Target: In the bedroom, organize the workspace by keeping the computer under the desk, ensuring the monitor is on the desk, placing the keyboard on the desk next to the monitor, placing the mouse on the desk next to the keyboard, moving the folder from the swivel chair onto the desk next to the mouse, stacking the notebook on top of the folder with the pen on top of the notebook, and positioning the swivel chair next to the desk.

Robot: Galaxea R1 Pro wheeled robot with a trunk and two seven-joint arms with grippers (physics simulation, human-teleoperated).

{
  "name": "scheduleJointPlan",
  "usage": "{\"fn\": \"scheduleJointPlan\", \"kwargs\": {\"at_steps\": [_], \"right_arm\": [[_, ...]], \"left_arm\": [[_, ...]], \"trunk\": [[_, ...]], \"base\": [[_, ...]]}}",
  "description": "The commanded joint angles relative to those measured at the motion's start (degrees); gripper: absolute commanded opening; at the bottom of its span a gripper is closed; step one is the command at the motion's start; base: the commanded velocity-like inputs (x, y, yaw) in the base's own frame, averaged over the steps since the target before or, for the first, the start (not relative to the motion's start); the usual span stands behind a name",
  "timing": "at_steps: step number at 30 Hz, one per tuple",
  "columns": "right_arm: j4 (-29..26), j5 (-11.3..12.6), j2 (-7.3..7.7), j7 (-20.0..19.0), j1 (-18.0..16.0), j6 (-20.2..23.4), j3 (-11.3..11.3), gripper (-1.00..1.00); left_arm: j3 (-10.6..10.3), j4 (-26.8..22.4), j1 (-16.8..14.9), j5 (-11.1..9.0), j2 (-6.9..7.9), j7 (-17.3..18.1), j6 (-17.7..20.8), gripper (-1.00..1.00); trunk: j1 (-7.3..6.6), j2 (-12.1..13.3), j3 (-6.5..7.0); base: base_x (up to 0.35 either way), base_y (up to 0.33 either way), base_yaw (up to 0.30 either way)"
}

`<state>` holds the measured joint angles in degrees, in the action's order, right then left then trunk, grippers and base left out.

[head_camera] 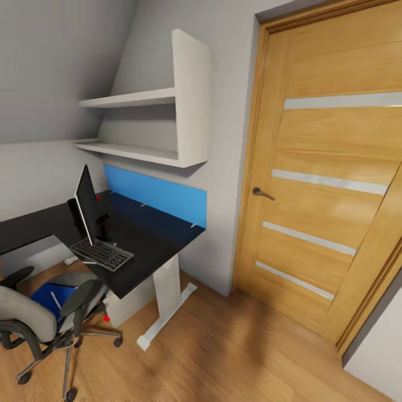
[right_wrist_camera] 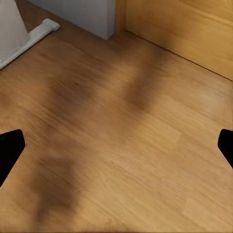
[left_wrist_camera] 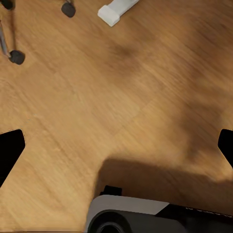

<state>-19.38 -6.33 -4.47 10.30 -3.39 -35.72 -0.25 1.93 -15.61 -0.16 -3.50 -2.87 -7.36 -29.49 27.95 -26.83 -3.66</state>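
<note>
monitor (head_camera: 85, 202) and keyboard (head_camera: 102, 254) sit at the worktop's (head_camera: 151, 248) front edge; blue folder (head_camera: 51, 295) on the chair (head_camera: 42, 321); both claws (left_wrist_camera: 116, 145) (right_wrist_camera: 116, 145) spread wide, empty, above the floor (head_camera: 234, 352).

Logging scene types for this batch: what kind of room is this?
Probably a small home study corner or bedroom: a black desk with monitor and keyboard, a swivel chair, a sloped ceiling and a wooden door.

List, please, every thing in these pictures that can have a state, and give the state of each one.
door: closed.
monitor: upright on the desk, seen edge-on.
keyboard: flat on the desk, in front of the monitor.
folder: lying on the swivel chair seat.
swivel chair: upright, beside the desk.
left gripper: open, above bare floor.
right gripper: open, above bare floor.
</note>
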Motion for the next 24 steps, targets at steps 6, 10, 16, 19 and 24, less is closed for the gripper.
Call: {"fn": "scheduleJointPlan", "kwargs": {"at_steps": [6, 10, 16, 19, 24], "right_arm": [[0.0, -0.5, -0.01, 0.5, 0.0, -0.1, 0.0, 1.0], [0.0, -0.5, -0.01, 0.5, 0.0, -0.1, -0.1, 1.0], [0.0, -0.4, -0.01, 0.5, 0.0, 0.0, -0.1, 1.0], [0.0, -0.4, -0.01, 0.5, 0.0, 0.0, -0.1, 1.0], [0.0, -0.4, -0.01, 0.4, 0.0, 0.0, 0.0, 1.0]], "left_arm": [[0.2, 0.0, 0.0, -0.3, -0.03, 0.2, -0.1, 1.0], [0.2, 0.0, 0.0, -0.3, -0.03, 0.2, -0.1, 1.0], [0.2, 0.0, 0.0, -0.3, -0.03, 0.2, -0.1, 1.0], [0.2, 0.0, 0.0, -0.3, -0.03, 0.2, -0.2, 1.0], [0.3, 0.0, 0.0, -0.3, -0.03, 0.2, -0.2, 1.0]], "trunk": [[0.03, -0.1, -0.31], [0.03, -0.1, -0.5], [0.03, -0.1, -0.82], [0.03, -0.1, -1.0], [0.03, -0.1, -1.27]], "base": [[0.0, 0.0, 0.272], [0.0, 0.0, 0.251], [0.0, -0.001, 0.241], [0.007, -0.09, 0.229], [0.055, -0.226, 0.175]]}}
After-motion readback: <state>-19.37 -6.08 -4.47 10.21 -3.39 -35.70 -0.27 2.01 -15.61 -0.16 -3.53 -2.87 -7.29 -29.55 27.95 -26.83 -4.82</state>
